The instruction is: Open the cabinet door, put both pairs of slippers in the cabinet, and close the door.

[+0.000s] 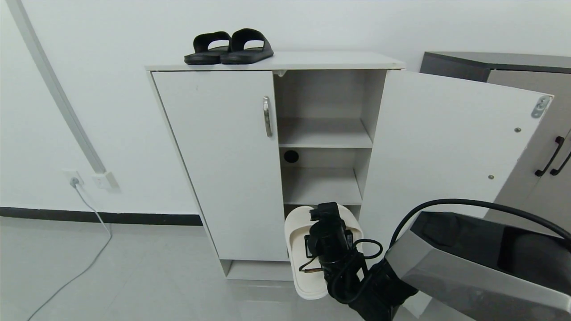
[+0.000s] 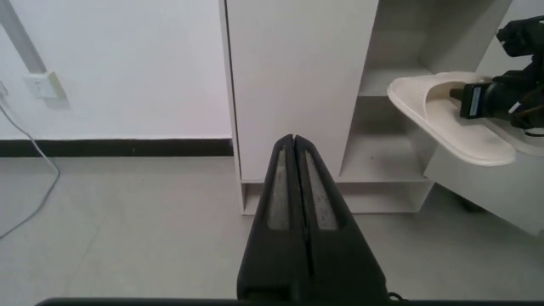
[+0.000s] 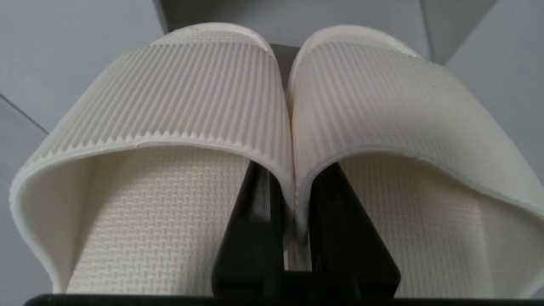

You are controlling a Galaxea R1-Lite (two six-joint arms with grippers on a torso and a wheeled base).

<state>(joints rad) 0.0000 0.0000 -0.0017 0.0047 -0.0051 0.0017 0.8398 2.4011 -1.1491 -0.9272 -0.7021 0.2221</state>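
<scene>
The cabinet (image 1: pixel 214 169) stands with its right door (image 1: pixel 446 147) swung open toward 3 o'clock. At 6 o'clock the white slippers (image 1: pixel 298 249) hang side by side at the mouth of the lowest compartment, heels outside. The right arm (image 1: pixel 328 214) has its jaws clenched on their touching inner edges. The black slippers (image 1: pixel 229 47) sit on the cabinet top at 11 o'clock. The left arm (image 2: pixel 293 149) hovers low, jaws pressed together on nothing.

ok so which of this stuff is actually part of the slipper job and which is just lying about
Part of the job: white cabinet, its open right door, black slippers on its top, cream slippers clamped in the right gripper.

Just lying about: grey cupboard on the right, wall socket, cable trailing to the floor.
</scene>
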